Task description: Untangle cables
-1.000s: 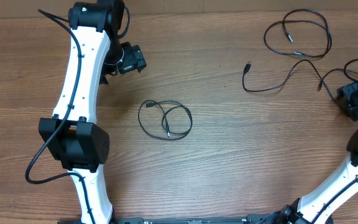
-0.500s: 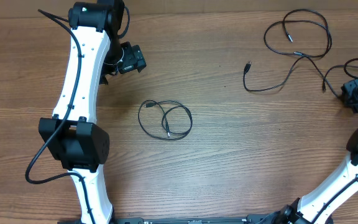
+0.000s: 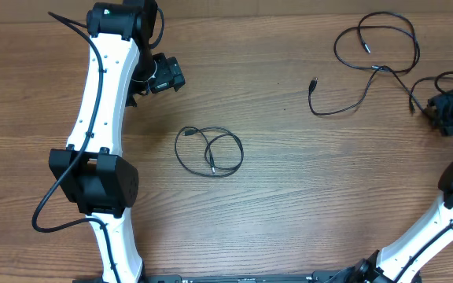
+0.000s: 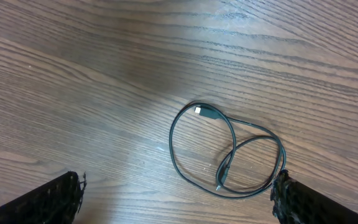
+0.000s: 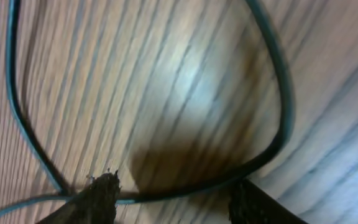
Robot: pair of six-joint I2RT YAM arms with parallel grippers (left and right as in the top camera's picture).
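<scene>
Cables [image 3: 377, 69], thin and black, in two spots on the wooden table [image 3: 289, 228]. Right gripper [image 5: 178, 198] first: jaws apart, tips low over the wood, one cord running across the gap between them but not pinched. Just outside the tips, more cord bending up and round in a wide curve. Further out, at the far right of the table, a loose messy bunch of loops, with one plug end [image 3: 314, 80] lying off to its left. Left gripper [image 4: 179, 200]: jaws wide apart, holding nothing, with a small looped cord [image 4: 171, 142] on the wood in front of it, not touched, well apart from the bunch. Looks like the step of picking one cord out of the far-right bunch. Next, probably: close softly on that cord, then pull it slowly away, taking care not to drag the whole bunch along.
</scene>
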